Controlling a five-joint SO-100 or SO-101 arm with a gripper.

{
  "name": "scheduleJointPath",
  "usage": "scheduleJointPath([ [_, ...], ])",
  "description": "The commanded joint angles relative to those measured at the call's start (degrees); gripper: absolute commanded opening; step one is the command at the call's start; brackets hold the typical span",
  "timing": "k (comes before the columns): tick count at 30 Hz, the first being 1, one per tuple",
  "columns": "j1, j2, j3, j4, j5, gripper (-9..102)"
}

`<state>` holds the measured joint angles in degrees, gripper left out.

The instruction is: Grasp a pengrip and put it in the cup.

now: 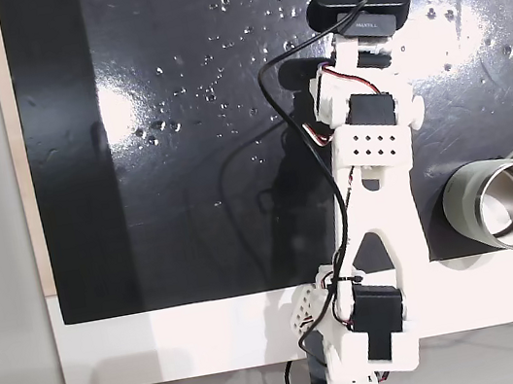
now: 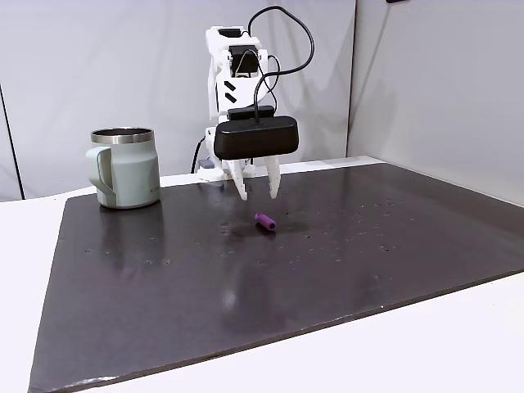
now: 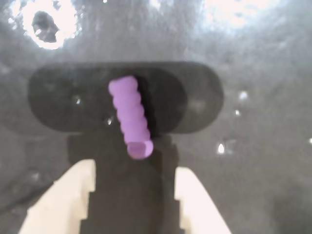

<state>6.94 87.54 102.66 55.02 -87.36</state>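
Note:
The pengrip [image 2: 264, 222] is a small purple ribbed tube lying on the black mat [image 2: 246, 286]. My gripper [image 2: 259, 195] hangs just above it and slightly behind, open, with nothing between its white fingers. In the wrist view the pengrip [image 3: 130, 117] lies just ahead of the open gripper [image 3: 134, 180], angled, with one open end towards the gap between the fingers [image 3: 63, 200]. The sage-green cup [image 2: 123, 168] stands upright at the mat's far left corner, well away from the gripper. From above, the cup [image 1: 510, 204] sits at the right edge, steel inside showing; the arm covers the pengrip there.
The black mat [image 1: 191, 213] lies on a white table [image 1: 164, 345] and carries scattered water droplets. The arm's base [image 1: 370, 340] is at the table's near edge in the view from above. A black camera [image 2: 255, 137] and its cable ride on the wrist. Walls stand behind.

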Motion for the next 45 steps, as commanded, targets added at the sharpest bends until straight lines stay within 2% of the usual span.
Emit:
scheduleJointPath([
  [1, -0.3, -2.1, -5.2, -2.1, -0.5, 22],
  [6, 0.4, -7.1, -9.0, -2.1, -0.4, 22],
  [21, -0.2, -13.9, -7.3, -8.5, -0.4, 20],
  [29, -0.5, -14.1, -3.5, -12.5, -0.4, 6],
  [34, -1.0, -12.6, -1.9, -12.5, -0.3, 0],
  [39, -1.2, -9.8, -0.2, -12.4, 0.1, 0],
  [45, -1.8, 0.1, 0.0, -4.5, 1.3, 0],
])
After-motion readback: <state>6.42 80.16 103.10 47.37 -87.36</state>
